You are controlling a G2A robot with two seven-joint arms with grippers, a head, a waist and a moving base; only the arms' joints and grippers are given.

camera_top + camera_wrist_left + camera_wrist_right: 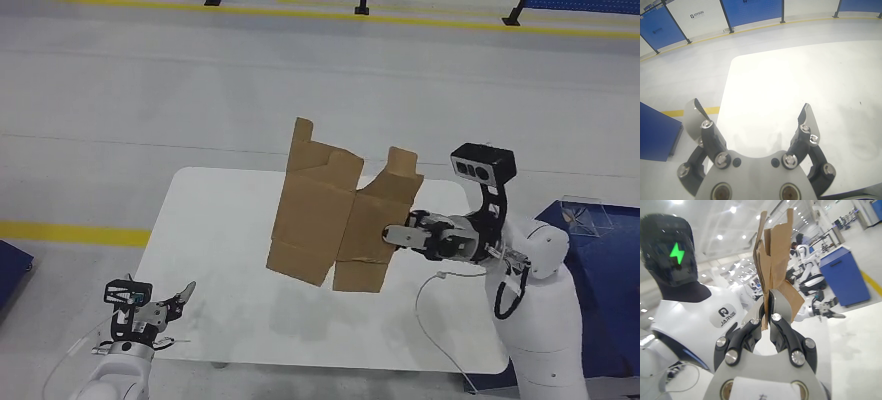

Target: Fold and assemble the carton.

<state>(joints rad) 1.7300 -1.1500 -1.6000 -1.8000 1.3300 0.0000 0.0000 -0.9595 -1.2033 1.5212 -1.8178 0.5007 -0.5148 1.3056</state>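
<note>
A flat brown carton (335, 215) hangs in the air over the white table (220, 220), its flaps unfolded and its panels pressed together. My right gripper (388, 236) is shut on the carton's near right edge and holds it up. In the right wrist view the carton (772, 262) stands edge-on, pinched between the fingers (761, 308) of my right gripper (767, 303). My left gripper (180, 297) sits low at the table's front left corner, far from the carton. In the left wrist view its fingers (806, 115) are spread wide over bare tabletop, the left gripper (751, 108) holding nothing.
A blue cabinet (600, 290) stands right of the table, with a clear plastic piece (585, 213) on it. Another blue block (657, 136) lies left of the table's front corner. A thin white cable (430, 320) hangs from the right arm over the table's front right.
</note>
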